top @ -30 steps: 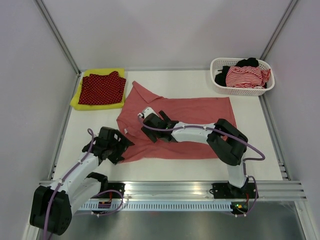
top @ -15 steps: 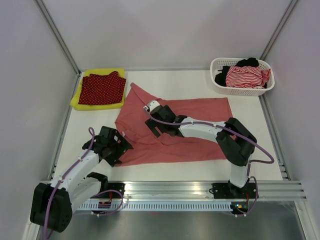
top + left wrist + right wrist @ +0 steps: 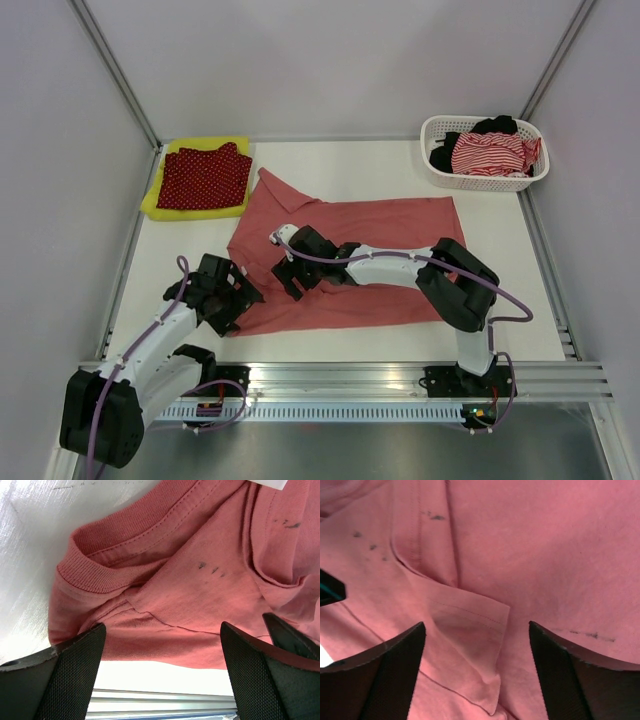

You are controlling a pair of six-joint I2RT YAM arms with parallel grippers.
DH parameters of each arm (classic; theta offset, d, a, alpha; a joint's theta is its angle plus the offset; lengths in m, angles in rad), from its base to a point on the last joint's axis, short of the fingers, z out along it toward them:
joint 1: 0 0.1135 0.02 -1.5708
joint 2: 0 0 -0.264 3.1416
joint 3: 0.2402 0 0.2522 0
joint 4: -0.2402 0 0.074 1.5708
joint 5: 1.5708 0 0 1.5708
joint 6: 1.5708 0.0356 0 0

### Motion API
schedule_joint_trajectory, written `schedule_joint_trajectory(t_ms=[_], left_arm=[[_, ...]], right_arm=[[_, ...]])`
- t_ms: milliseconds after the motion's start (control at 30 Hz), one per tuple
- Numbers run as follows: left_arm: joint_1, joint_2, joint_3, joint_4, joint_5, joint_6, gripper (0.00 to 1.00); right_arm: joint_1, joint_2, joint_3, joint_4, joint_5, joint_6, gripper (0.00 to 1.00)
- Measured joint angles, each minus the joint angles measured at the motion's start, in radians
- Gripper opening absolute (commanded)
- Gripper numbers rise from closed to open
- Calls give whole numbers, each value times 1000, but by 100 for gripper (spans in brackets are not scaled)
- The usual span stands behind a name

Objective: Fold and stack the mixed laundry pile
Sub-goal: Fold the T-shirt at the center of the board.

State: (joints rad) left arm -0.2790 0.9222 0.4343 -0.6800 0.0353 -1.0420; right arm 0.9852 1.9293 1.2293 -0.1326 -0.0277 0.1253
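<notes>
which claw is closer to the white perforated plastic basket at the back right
Right. The right claw hangs over the middle-left of the salmon-pink polo shirt, well to the left of and in front of the white perforated plastic basket. The left claw is at the shirt's near-left corner, farther away.

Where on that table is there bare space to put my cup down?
Bare table shows behind the pink shirt, between the dotted cloth and the basket, and to the shirt's right, in front of the basket. Crowded: left of centre, where the left gripper and right gripper hang over the shirt.
</notes>
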Motion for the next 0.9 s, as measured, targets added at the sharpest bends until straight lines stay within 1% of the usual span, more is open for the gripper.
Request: schedule_joint_trajectory(t_ms=[33,100,133,200,233,300,400,433,567,700,800,867,900], left_arm=[[0,0,0,0,0,1,100],[0,0,0,0,0,3,100],[0,1,0,0,0,3,100],[0,1,0,0,0,4,100],[0,2,0,0,0,4,100],[0,6,1,0,0,4,100],[0,8,2,0,0,4,100],[0,9,2,0,0,4,100],[0,16,5,-1,0,4,99],[0,23,8,-2,0,5,100],[0,29,11,-2,1,5,100],[0,31,12,-2,1,6,100],[0,32,12,-2,1,6,100]], right_arm=[[-1,6,0,-2,1,3,74],[-2,16,2,-3,6,10,61],[-2,19,4,-3,9,16,44],[-3,19,8,-2,12,24,31],[-3,19,11,-2,24,34,20],[-3,20,16,-2,40,43,17],[-3,20,18,-1,65,50,3],[-3,20,18,-2,76,51,1],[-3,20,18,6,124,64,0],[-3,19,18,3,215,97,0],[-2,19,18,-6,286,138,8],[-2,18,18,-18,323,168,18],[-2,18,18,-24,336,177,21]])
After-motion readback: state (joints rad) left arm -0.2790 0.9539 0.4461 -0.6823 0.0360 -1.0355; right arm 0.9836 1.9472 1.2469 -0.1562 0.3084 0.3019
